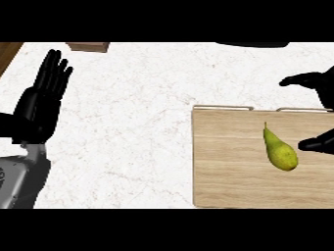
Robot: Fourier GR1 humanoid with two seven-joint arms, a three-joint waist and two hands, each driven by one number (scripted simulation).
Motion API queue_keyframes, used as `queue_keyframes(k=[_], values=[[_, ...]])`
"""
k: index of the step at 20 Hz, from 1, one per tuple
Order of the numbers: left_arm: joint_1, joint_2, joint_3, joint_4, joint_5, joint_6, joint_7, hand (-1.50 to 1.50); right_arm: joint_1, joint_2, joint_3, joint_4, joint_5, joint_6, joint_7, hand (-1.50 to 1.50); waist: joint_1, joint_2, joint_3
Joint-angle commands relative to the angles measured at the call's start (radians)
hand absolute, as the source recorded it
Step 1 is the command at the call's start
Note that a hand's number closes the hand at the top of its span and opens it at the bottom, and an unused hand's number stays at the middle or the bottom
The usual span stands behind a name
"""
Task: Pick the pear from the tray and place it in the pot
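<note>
Lying on wooden tray (227, 186): pear (280, 152)

The pear (279, 151) is lying on its side on the wooden tray (227, 171) — yellow-green, its narrow stem end pointing toward the tray's far edge and its plump base sitting nearer. It is resting in the tray's right half. The tray — light wood grain — is sitting on the white counter.
</note>
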Motion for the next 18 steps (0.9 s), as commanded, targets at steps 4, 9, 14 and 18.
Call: queue_keyframes(k=[4,9,14,18], values=[[-0.033,-0.021,0.005,0.019,-0.008,0.026,-0.001,0.0,-0.086,-0.142,0.023,0.115,0.159,0.209,-0.263,-1.5,-0.004,-0.001,-0.003],[-0.017,-0.022,0.005,0.033,-0.02,0.021,-0.032,0.0,-0.087,-0.234,0.139,0.061,0.32,0.186,-0.355,-1.5,-0.016,-0.009,-0.005],[-0.033,-0.028,-0.002,0.037,-0.019,0.023,-0.001,0.0,-0.159,-0.263,0.229,0.112,0.422,0.109,-0.445,-1.5,-0.005,-0.01,-0.007],[-0.068,-0.049,-0.004,0.066,-0.055,0.065,-0.018,0.0,-0.193,-0.264,0.328,0.142,0.498,0.062,-0.488,-1.5,-0.027,-0.016,-0.009]])
